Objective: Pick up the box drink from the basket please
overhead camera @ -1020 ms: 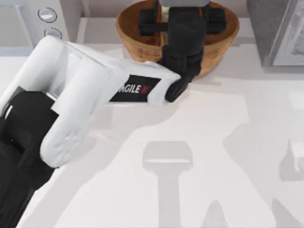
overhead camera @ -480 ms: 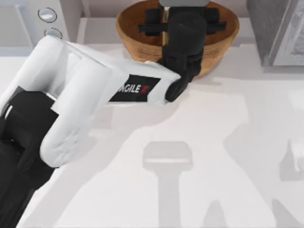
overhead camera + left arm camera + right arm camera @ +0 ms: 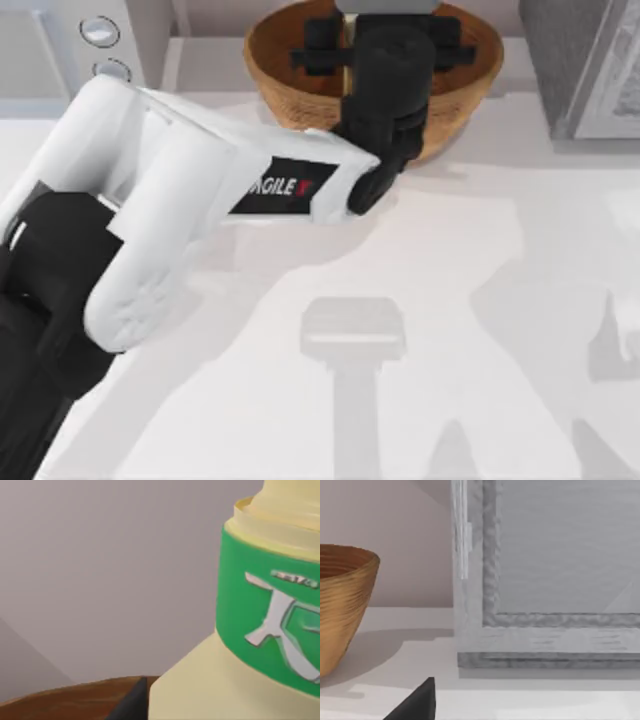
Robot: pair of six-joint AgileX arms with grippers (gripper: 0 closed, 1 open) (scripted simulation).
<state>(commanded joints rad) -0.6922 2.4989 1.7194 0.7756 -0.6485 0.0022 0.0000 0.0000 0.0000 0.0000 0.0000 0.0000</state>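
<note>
The brown woven basket stands at the table's far edge, middle. My left gripper reaches over it from the left, with the black wrist covering most of the basket's inside. The box drink is a pale yellow carton with a green band. It looms close in the left wrist view, above the basket rim. One dark finger lies against its side, and the gripper is shut on it. A thin yellow strip of the box drink shows beside the wrist. A dark part of my right gripper hangs parked off to the right, with the basket at its side.
A grey-white appliance with two round knobs stands at the far left. A grey framed cabinet stands at the far right, close in front of the right wrist camera. The white table stretches in front of the basket.
My left gripper has stayed practically in place over the basket. The strip of carton has hardly moved either.
</note>
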